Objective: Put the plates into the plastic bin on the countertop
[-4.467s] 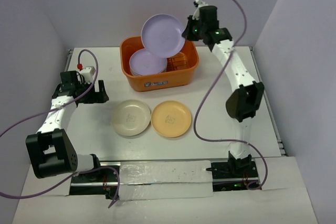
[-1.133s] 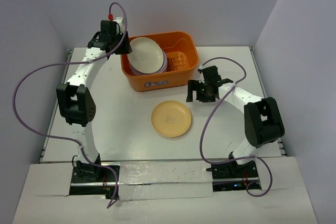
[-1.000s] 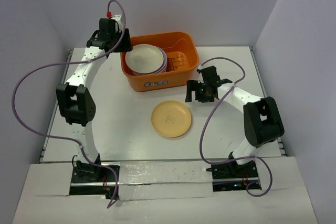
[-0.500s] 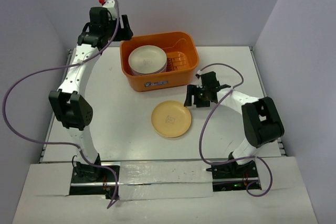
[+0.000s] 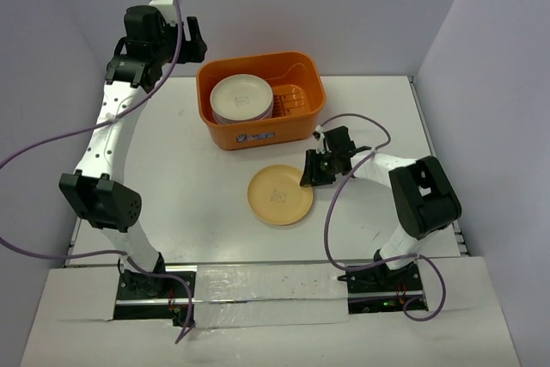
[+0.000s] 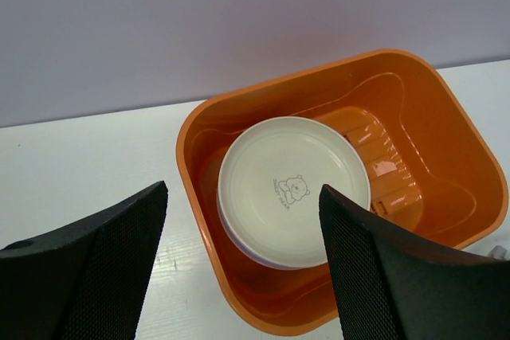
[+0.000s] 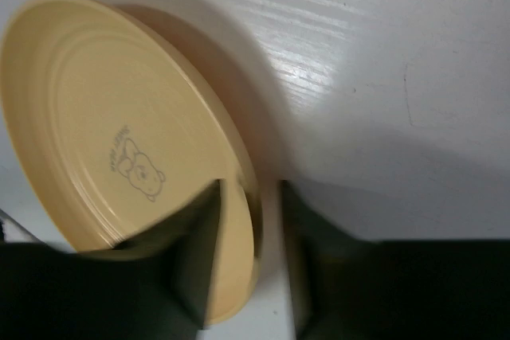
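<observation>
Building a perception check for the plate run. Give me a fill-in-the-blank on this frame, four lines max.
1. The top plate in the orange bin is ____ in colour.
2. The number of plates lying on the table outside the bin is ____.
3. The right jaws straddle the ____ of the yellow plate.
4. The left jaws, open above the bin, hold ____.
Missing words: cream; one; rim; nothing.
</observation>
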